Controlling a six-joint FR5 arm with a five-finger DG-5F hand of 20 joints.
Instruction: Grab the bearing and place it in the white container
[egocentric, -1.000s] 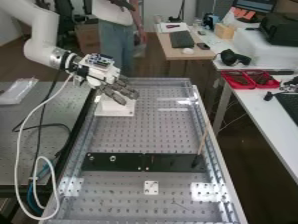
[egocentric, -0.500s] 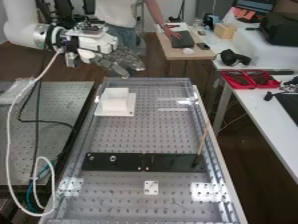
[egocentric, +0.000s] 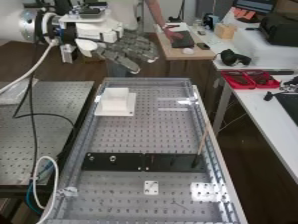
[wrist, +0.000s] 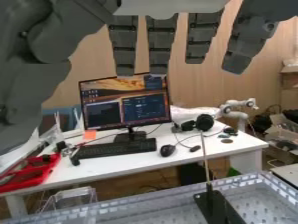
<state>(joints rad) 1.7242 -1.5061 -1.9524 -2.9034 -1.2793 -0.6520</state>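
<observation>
Hand (egocentric: 133, 50) hangs raised by the bench's (egocentric: 148, 132) far end, released, fingers extended toward four o'clock in the high view. White container (egocentric: 116, 104) stands at its six o'clock; farther that way, a small metal ring (egocentric: 112, 158) lies on a black plate (egocentric: 126, 163).

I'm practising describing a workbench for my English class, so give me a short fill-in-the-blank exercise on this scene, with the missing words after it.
Fill in, by the high view:
The container near the bench's far end is coloured ____.
The long strip lying across the bench is coloured ____.
The thin stick stands near the strip's ____ end, not its left.
The hand, its fingers extended, is ____, not shut.
Missing words: white; black; right; open.
</observation>
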